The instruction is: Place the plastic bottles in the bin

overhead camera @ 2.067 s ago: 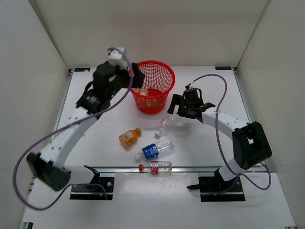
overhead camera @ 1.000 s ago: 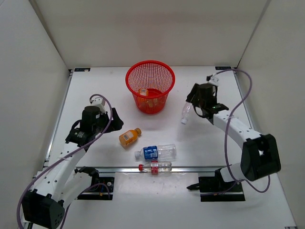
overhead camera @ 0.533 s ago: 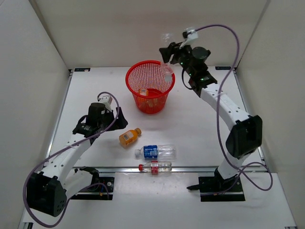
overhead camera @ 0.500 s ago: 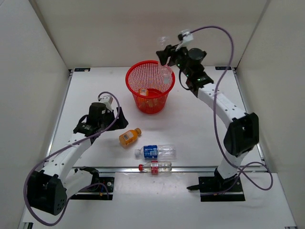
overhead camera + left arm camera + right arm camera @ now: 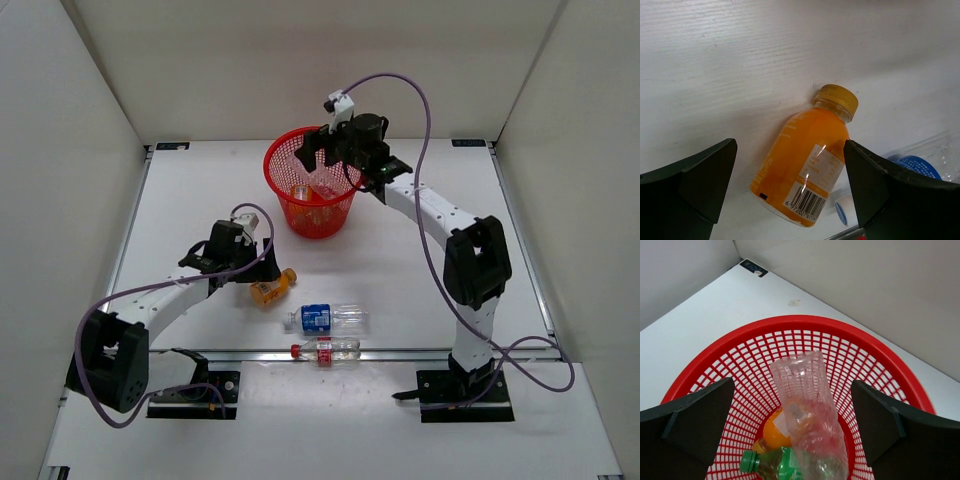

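Our right hand (image 5: pixel 795 415) gapes empty above the bin (image 5: pixel 318 215), clear bottle (image 5: pixel 807 405) loose inside; our left hand (image 5: pixel 790 150), open, straddles the orange bottle (image 5: pixel 807 160) for grasping

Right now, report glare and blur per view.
Left wrist: glare streak on the label of the short orange plastic bottle. Right wrist: the plain clear plastic bottle looks smeared in the round red mesh bin. Top external: even light, soft shadows.

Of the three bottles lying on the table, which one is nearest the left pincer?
The short, gold-capped orange bottle, right in front of the open left pincer; the blue-labelled bottle and red-capped bottle lie farther off.
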### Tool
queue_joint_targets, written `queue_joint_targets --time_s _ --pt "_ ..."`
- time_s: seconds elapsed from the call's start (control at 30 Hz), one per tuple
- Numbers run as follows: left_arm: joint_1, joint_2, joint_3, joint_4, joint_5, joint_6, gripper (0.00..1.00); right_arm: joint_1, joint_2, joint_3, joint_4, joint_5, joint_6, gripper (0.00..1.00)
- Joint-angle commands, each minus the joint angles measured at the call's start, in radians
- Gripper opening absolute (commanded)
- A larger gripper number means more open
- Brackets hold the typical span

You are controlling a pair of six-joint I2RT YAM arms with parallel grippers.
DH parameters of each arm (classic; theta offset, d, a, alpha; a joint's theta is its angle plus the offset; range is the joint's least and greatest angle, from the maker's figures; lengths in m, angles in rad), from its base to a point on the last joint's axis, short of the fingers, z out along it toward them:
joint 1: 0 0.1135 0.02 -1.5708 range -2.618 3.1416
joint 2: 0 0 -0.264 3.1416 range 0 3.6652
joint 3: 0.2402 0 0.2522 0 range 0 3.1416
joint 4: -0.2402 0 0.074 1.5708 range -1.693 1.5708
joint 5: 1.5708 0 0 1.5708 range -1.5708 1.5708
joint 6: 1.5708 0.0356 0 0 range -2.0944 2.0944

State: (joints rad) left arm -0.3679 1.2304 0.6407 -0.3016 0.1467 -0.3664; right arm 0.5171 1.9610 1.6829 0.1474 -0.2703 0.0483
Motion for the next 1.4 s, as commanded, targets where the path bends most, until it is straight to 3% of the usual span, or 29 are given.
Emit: queue_joint_targets --time_s 0.0,0.17,0.4,0.5,0.67,0.77,0.87,0.93,1.1,1.23,1.37 --pt "-0.02 -0.003 0.024 0.012 -0.015 0.032 0.99 0.003 -0.146 0.083 -0.092 0.086 -0.022 0.99" --pt "-0.031 0.004 0.004 0.013 -0.022 0.021 0.98 -0.06 -0.33 -0.049 -0.221 0.183 0.071 0.99" --pt "-0.086 0.076 0.017 -0.022 -0.058 0.038 0.98 -0.288 -0.669 -0.481 -0.339 0.227 0.222 0.99" --pt "-0.094 0.101 0.039 -0.039 -0.039 0.05 0.9 -0.429 -0.786 -0.65 -0.416 0.22 0.268 0.99" --pt "-0.088 0.103 0.03 -0.068 -0.072 0.055 0.8 -0.557 -0.878 -0.828 -0.463 0.158 0.31 0.99" --pt "-0.082 0.103 0.066 -0.082 -0.047 0.044 0.65 -0.554 -0.896 -0.864 -0.494 0.147 0.3 0.99" --pt "-0.063 0.043 0.166 -0.129 -0.038 0.034 0.56 -0.49 -0.927 -0.902 -0.506 0.2 0.26 0.99" --pt "-0.057 -0.004 0.249 -0.157 -0.073 0.043 0.55 -0.476 -0.941 -0.919 -0.509 0.195 0.234 0.99" --pt "-0.089 -0.02 0.604 -0.232 -0.212 0.118 0.63 -0.494 -0.975 -0.928 -0.511 0.068 0.136 0.99" --pt "-0.081 0.072 0.753 -0.055 -0.243 0.155 0.61 -0.418 -0.976 -0.943 -0.522 0.088 0.059 0.99" --pt "-0.092 0.265 0.87 0.091 -0.167 0.115 0.61 -0.321 -0.967 -0.937 -0.529 0.146 -0.007 1.0"
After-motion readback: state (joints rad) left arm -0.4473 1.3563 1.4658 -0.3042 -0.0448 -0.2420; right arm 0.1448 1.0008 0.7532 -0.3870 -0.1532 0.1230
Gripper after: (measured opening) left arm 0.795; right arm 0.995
